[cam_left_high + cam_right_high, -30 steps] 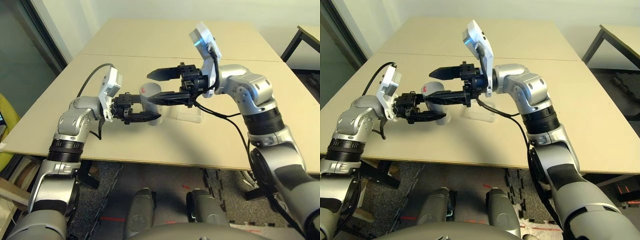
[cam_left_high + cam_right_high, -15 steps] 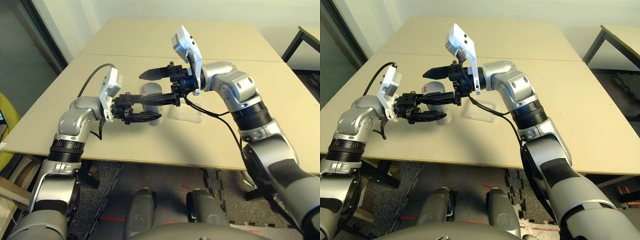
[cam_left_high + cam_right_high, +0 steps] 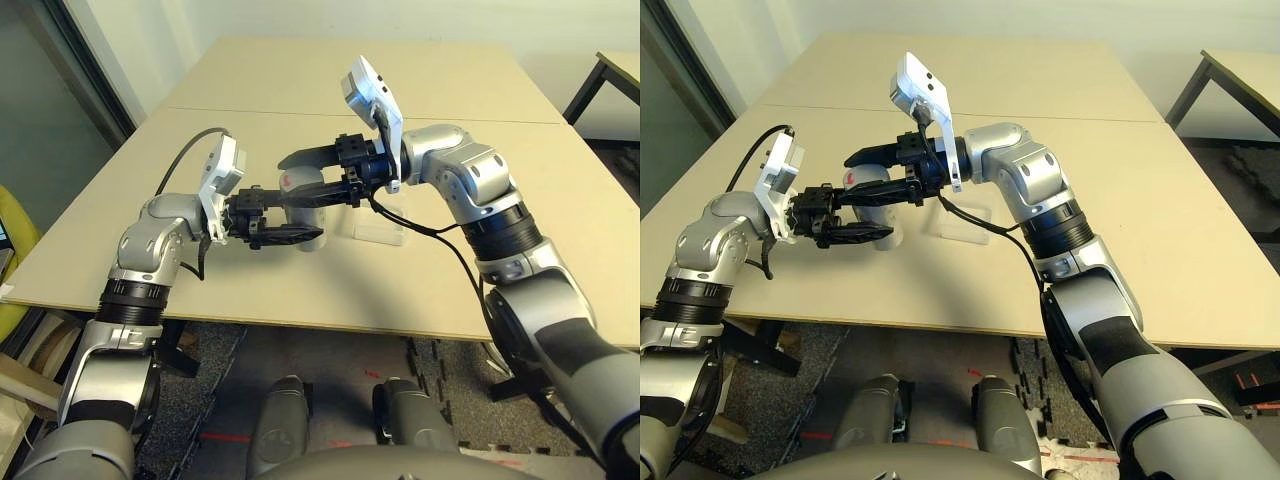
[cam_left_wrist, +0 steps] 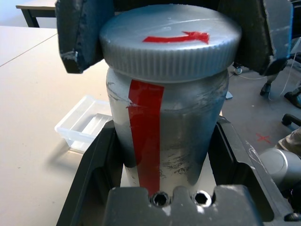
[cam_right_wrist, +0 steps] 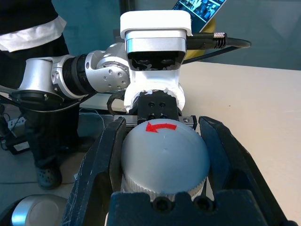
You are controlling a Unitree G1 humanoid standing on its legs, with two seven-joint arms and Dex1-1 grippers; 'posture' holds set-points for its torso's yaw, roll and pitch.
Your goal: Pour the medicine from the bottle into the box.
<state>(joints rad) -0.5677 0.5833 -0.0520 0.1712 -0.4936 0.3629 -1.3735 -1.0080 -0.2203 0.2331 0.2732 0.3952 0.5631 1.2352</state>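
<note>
Pale beige tabletops [image 3: 450,290] stretch ahead, two of them pushed together, with a dark doorway off to the left. Over the near table the small silver-grey cylindrical bottle with a red stripe [image 4: 160,141] stands upright, its long axis vertical and its flat grey ribbed cap [image 4: 170,40], marked with a red arrow, pointing up. The left gripper [image 3: 290,212] reaches in level from the left and pinches the bottle's body between its two black fingers. The right gripper [image 5: 162,155] comes in level from the right, its fingers pressed against opposite sides of the cap. A second ago those right fingers were spread wide, one above and one beside the bottle; now they have drawn together onto the cap, while the left grip is unchanged. Just beside the bottle, to its right, the shallow clear plastic box [image 3: 376,229] lies flat on the table.
</note>
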